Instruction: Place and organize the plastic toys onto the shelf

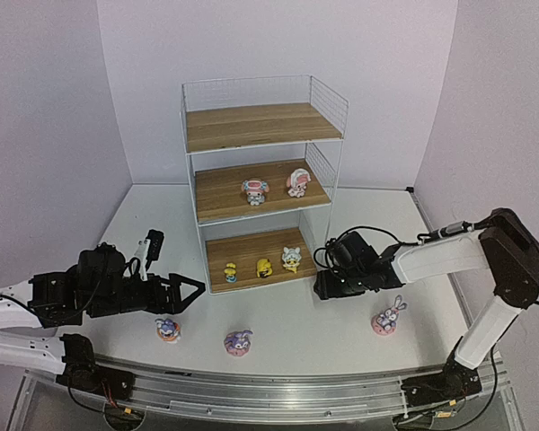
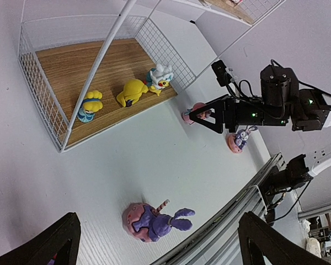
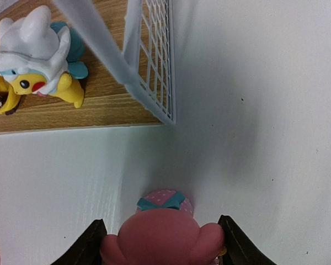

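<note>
The right gripper (image 1: 325,285) sits low at the shelf's (image 1: 251,126) front right corner, its fingers closing on a pink round-headed toy (image 3: 163,234), which appears pinched at the head with its dotted base pointing toward the shelf. What matters for the next move is direction: the two matching toys (image 1: 255,190) (image 1: 298,182) stand on the middle board (image 1: 220,193), so the goal is probably one tier up and in toward the shelf's centre. The wire side panel is just beside the gripper, so I judge it must rise before it goes in.

The bottom board (image 2: 71,66) already holds three yellowish toys (image 2: 131,91).

The left gripper (image 1: 187,294) hangs wide open and empty off the shelf's front left corner. Two purple bunnies (image 1: 168,329) (image 1: 238,341) lie just in front of it. A third bunny (image 1: 389,316), off the shelf's front right, is closer to the right arm.
</note>
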### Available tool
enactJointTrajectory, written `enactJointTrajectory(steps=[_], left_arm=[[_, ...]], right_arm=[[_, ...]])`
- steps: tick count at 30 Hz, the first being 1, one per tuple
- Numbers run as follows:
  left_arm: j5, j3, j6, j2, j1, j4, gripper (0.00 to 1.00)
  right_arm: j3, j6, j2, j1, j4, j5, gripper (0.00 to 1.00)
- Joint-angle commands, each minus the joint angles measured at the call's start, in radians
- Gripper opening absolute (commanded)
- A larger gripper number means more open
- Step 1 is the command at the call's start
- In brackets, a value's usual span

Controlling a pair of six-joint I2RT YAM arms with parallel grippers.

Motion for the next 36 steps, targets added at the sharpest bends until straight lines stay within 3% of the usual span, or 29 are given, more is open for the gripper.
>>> enactJointTrajectory(steps=[1, 6, 10, 14, 18, 23, 33, 36], left_arm=[[0.012, 0.018, 0.01, -0.006, -0.001, 0.05, 1.0], [0.025, 0.018, 0.018, 0.002, -0.001, 0.066, 1.0], [0.109, 0.019, 0.063, 0.034, -0.001, 0.115, 1.0], [0.315, 0.023, 0.149, 0.114, -0.001, 0.228, 1.0], [0.505, 0.052, 0.197, 0.249, -0.001, 0.377, 0.99], [0.687, 0.106, 0.232, 0.388, -0.002, 0.537, 0.93], [0.784, 0.112, 0.237, 0.431, -0.004, 0.651, 0.79], [0.776, 0.11, 0.236, 0.432, -0.003, 0.653, 0.67]], right_arm=[[-0.02, 0.007, -0.02, 0.0, 0.067, 0.026, 0.51], [-0.074, -0.013, -0.126, 0.0, 0.07, -0.027, 0.37], [-0.095, -0.058, -0.22, 0.001, 0.07, -0.312, 0.31], [-0.037, -0.074, -0.272, 0.04, 0.07, -0.651, 0.28], [0.069, -0.102, -0.274, 0.139, 0.07, -0.817, 0.27], [0.203, -0.056, -0.207, 0.204, 0.116, -0.899, 0.26], [0.31, -0.043, -0.107, 0.236, 0.138, -1.001, 0.24], [0.321, -0.043, -0.096, 0.239, 0.139, -1.028, 0.24]])
